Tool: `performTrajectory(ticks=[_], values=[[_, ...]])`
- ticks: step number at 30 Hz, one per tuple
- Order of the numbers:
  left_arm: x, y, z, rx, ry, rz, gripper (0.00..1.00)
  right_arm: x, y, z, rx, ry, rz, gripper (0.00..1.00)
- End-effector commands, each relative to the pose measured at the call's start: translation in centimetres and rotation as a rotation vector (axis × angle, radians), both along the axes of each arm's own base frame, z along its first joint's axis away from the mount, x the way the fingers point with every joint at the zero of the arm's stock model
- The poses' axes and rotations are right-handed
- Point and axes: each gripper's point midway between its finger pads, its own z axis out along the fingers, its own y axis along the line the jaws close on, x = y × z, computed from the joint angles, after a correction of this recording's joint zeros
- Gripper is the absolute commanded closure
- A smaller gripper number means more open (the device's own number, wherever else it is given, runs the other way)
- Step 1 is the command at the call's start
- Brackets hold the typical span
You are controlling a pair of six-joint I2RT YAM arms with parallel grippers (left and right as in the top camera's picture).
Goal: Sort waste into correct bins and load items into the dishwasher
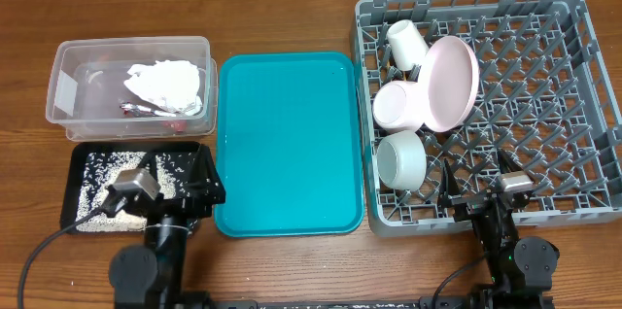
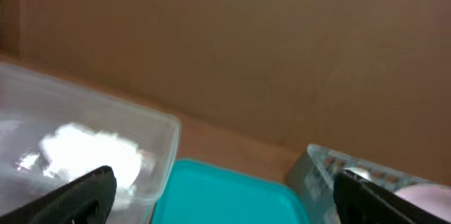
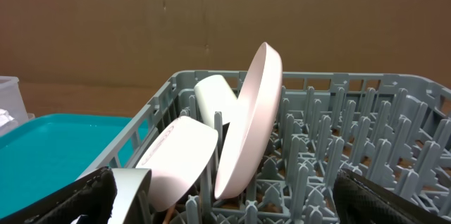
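2 arms, 2 wide-open grippers, and as far as I can see neither has hold of anything. The left gripper (image 1: 185, 190) hangs over the near right part of the black tray (image 1: 73, 154), the one with the rice (image 1: 107, 168) spread in it. The clear tub (image 1: 64, 105) with the crumpled napkin (image 1: 167, 85) lies just past that tray, on the far side. The right gripper (image 1: 483, 200) sits at the near edge of the grey dish rack (image 1: 583, 105), and this is the bit that matters: everything loaded in there lies ahead of it and off to its left. The near bowl (image 1: 403, 161) is closest, then the second bowl (image 1: 398, 105). After that comes the pink plate (image 1: 449, 81), standing on edge and leaning. The cup (image 1: 405, 42) is up in the far left corner. The plate's long line runs away from that gripper toward the far wall, so the wrist view catches it edge-on. The teal tray (image 1: 292, 144) lies between the 2 arms and I see nothing on it. The chopsticks I honestly can't pick out; there's something thin and dark by the near bowl, but it's too small to call. My guess is the job's about wrapped up. Anything left in the rack is the right arm's reach, and anything at the tub or black tray is the left's.
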Motion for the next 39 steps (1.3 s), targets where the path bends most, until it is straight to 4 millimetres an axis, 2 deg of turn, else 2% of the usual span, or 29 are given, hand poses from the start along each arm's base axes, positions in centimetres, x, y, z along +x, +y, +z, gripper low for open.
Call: performTrajectory(ticks=[1,12,20,26,29,39], values=[[0.3,-0.3,-1.2,0.010,-0.069,-0.019,0.00,0.0,0.0,-0.2,-0.001,-0.004,-0.001,0.00],[0.6,0.4,-6.6,0.006,-0.037,0.008,0.00,0.0,0.0,-0.2,-0.001,-0.004,-0.001,0.00],[0.5,1.4,-10.5,0.035,0.122,0.063,0.00,0.0,0.0,-0.2,-0.001,-0.004,-0.001,0.00],[0.5,1.3,-10.5,0.288,0.121,0.051,0.00,0.0,0.0,-0.2,-0.001,-0.004,-0.001,0.00],[0.5,1.3,-10.5,0.358,0.122,0.049,0.00,0.0,0.0,-0.2,-0.001,-0.004,-0.001,0.00],[0.5,1.3,-10.5,0.373,0.121,0.049,0.00,0.0,0.0,-0.2,-0.001,-0.004,-0.001,0.00]])
